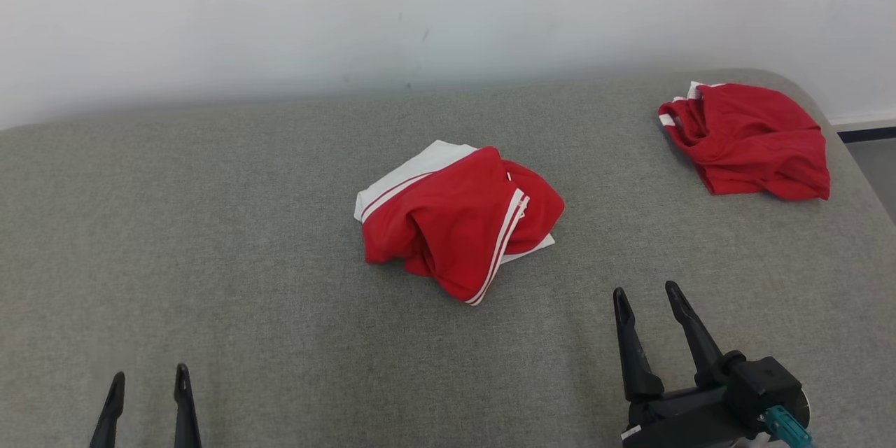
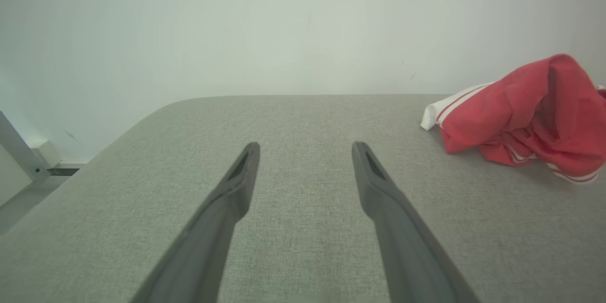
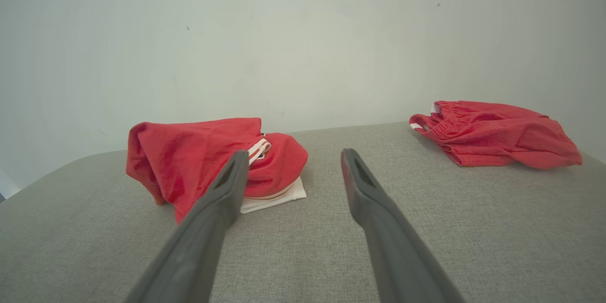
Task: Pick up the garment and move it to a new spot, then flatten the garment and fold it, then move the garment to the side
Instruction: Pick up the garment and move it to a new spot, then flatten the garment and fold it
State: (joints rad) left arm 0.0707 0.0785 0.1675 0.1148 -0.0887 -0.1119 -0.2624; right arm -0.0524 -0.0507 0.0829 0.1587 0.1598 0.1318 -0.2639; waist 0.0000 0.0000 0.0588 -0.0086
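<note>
Nearest: my left gripper (image 1: 150, 374), cut off at the near edge with only its finger ends showing, and my right gripper (image 1: 646, 292) at near right. Both are spread wide, hold nothing and sit clear of the garment (image 1: 455, 224). It lies crumpled mid-surface, red with white. Folds hide its outline, so I see no clear long axis. Its striped hem runs near–far, corner pointing toward me. A second red garment (image 1: 752, 140) lies far right on the grey fabric surface (image 1: 210, 224).
</note>
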